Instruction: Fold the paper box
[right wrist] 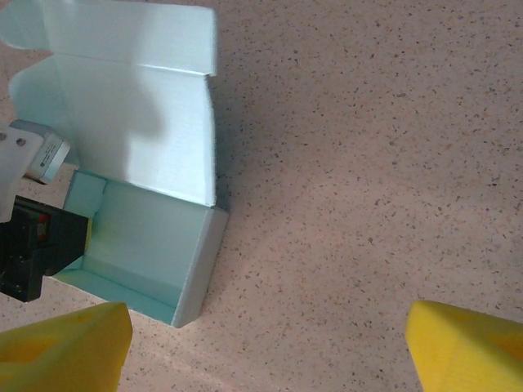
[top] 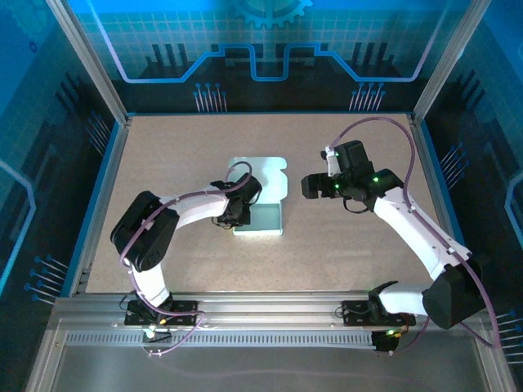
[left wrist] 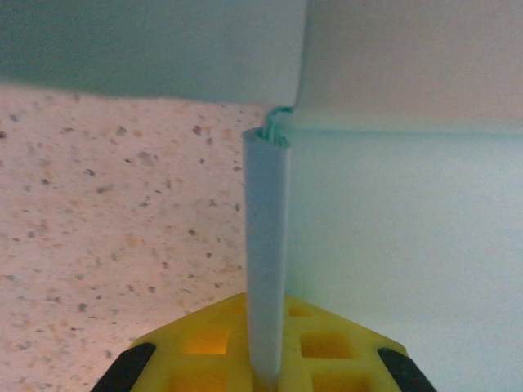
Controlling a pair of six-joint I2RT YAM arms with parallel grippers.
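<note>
The pale light-blue paper box (top: 260, 196) lies mid-table, its near half folded into a shallow tray and its lid flap lying flat behind. My left gripper (top: 235, 214) is at the tray's left side. In the left wrist view its yellow fingers (left wrist: 204, 343) are shut on the tray's upright side wall (left wrist: 268, 237). My right gripper (top: 310, 186) hovers to the right of the box, apart from it. In the right wrist view its yellow fingertips (right wrist: 69, 343) stand wide open over bare table, with the box (right wrist: 139, 237) off to the left and the left gripper's body (right wrist: 33, 245) beside it.
The speckled beige table (top: 163, 163) is bounded by a raised blue edge (top: 102, 188) and metal frame posts (top: 86, 57). The arm bases sit on a rail (top: 261, 310) at the near edge.
</note>
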